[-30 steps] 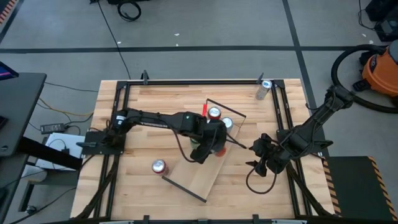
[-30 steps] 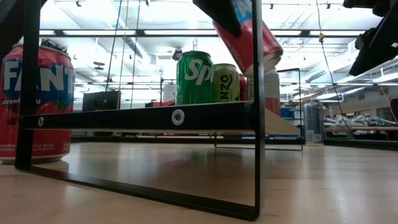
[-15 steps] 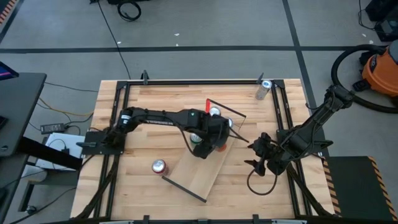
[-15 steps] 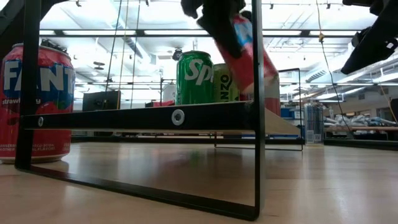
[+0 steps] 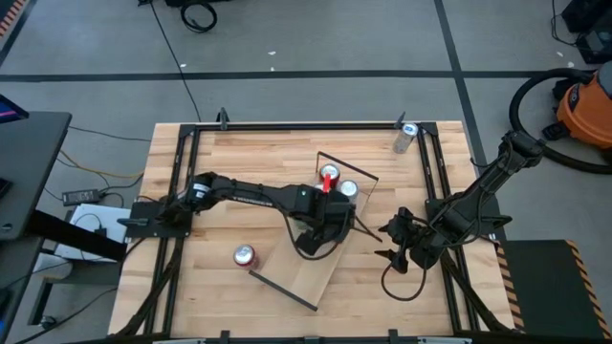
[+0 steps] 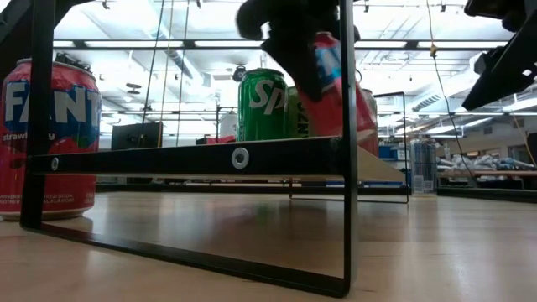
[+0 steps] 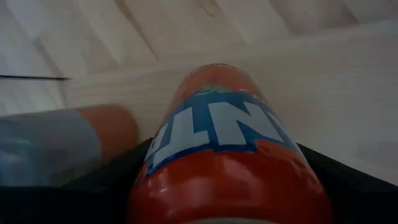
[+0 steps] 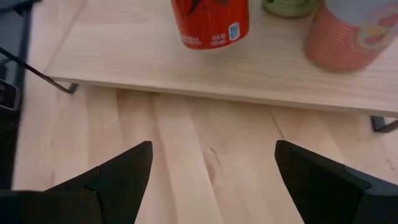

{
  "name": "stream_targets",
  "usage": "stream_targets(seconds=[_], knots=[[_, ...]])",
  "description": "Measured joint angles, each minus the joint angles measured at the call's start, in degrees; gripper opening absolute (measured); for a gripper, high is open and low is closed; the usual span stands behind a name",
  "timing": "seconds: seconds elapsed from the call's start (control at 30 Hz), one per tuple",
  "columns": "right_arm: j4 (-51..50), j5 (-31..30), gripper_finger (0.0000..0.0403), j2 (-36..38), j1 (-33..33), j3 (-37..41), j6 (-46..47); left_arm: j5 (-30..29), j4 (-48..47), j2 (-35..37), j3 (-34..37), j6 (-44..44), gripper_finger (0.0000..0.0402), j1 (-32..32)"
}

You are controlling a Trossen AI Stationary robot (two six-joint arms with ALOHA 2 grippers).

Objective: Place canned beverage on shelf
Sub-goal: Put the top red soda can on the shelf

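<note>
My left gripper (image 5: pixel 326 227) is shut on an orange-red Fanta can (image 7: pixel 224 143) over the middle of the shelf (image 5: pixel 304 258), a light-wood board with black wire ends. In the low view the can (image 6: pixel 334 92) is tilted, its lower end at board level. A green Sprite can (image 6: pixel 262 105) and three other cans (image 5: pixel 330 175) (image 5: pixel 349 189) stand on the board. My right gripper (image 5: pixel 390 244) is open and empty to the right of the shelf; it also shows in the right wrist view (image 8: pixel 214 177). My left gripper pinches the Fanta can between its two fingers, one on each side of the can's wall (image 7: pixel 155 155). The fingers come from above, slanting, and lie along the can. The can is tilted; the black frame hides whether its lower end (image 6: pixel 362 130) touches the board.
A red Fanta strawberry can (image 5: pixel 245 255) stands on the table left of the shelf's near end, large in the low view (image 6: pixel 50 138). A silver can (image 5: pixel 405 138) stands at the far right corner. A black frame (image 5: pixel 287 125) runs round the tabletop.
My left gripper has gone down with the Fanta can. The can, held high above the board a second ago, is now down at the board's level, still tilted.
</note>
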State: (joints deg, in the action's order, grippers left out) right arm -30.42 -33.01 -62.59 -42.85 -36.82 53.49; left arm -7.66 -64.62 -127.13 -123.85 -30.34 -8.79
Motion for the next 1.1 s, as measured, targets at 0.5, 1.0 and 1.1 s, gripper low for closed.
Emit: stream_targets(seconds=[0.5, 1.0, 1.1], knots=[[1.87, 0.04, 0.0349, -0.02, 0.0, 0.0, -1.36, 1.95, -0.82, -0.11, 0.02, -1.32, 0.0312, -0.78], [2.55, -1.36, 0.0349, -0.02, 0.02, -0.02, -3.17, 2.58, -1.27, -2.22, -0.02, -0.78, 0.0312, -0.82], [3.85, -6.37, 0.0349, -0.24, -0.06, 0.15, -4.7, 1.9, -1.41, -2.23, 0.0, -0.64, 0.0312, -0.86]])
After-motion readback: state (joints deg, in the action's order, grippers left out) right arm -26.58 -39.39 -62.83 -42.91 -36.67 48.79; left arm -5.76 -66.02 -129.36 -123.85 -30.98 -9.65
